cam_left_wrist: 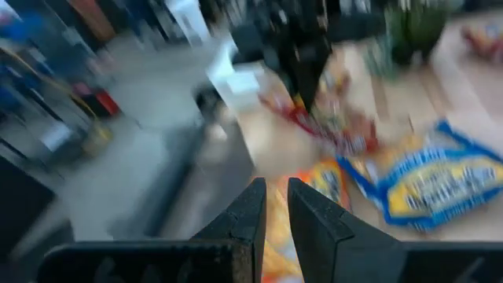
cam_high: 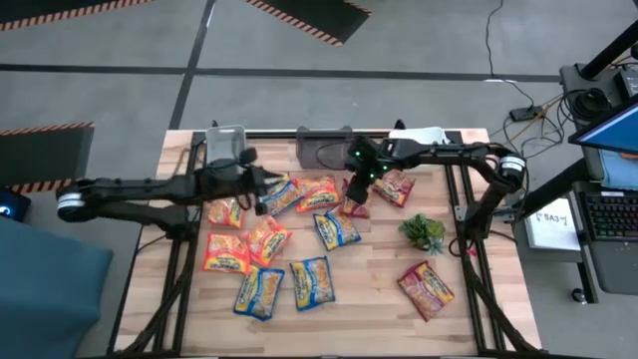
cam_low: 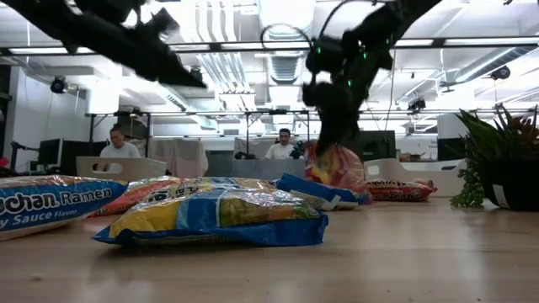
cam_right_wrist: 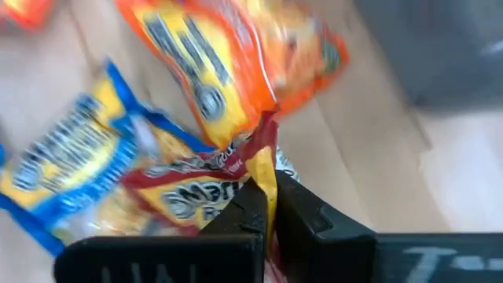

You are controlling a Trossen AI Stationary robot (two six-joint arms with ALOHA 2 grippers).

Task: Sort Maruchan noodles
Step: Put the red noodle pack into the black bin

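Several Maruchan packets lie flat across the middle of the table: orange ones (cam_high: 227, 254), blue-and-yellow ones (cam_high: 312, 282) and dark red ones (cam_high: 427, 289). My right gripper (cam_high: 357, 191) stands over the far middle, shut on a dark red packet (cam_low: 333, 168). My left gripper (cam_high: 267, 189) hovers above a blue-and-yellow packet (cam_high: 282, 194) near the pile's far left. In the left wrist view its fingers (cam_left_wrist: 277, 200) are shut with nothing between them. My right gripper (cam_right_wrist: 269, 204) pinches the dark red packet by its crimped end edge (cam_right_wrist: 267, 157) between both fingers, coming from above and pointing down. The packet (cam_low: 335, 172) hangs upright below the fingers. A blue-and-yellow packet (cam_low: 324, 192) hides its lower end in the low view.
A small green plant (cam_high: 423, 231) stands right of the pile. Shallow trays sit along the far edge, two grey (cam_high: 224, 143) (cam_high: 324, 150) and one white (cam_high: 419, 135). Another dark red packet (cam_high: 394, 186) lies beside my right gripper. Bare wood shows along the near edge (cam_high: 359, 319).
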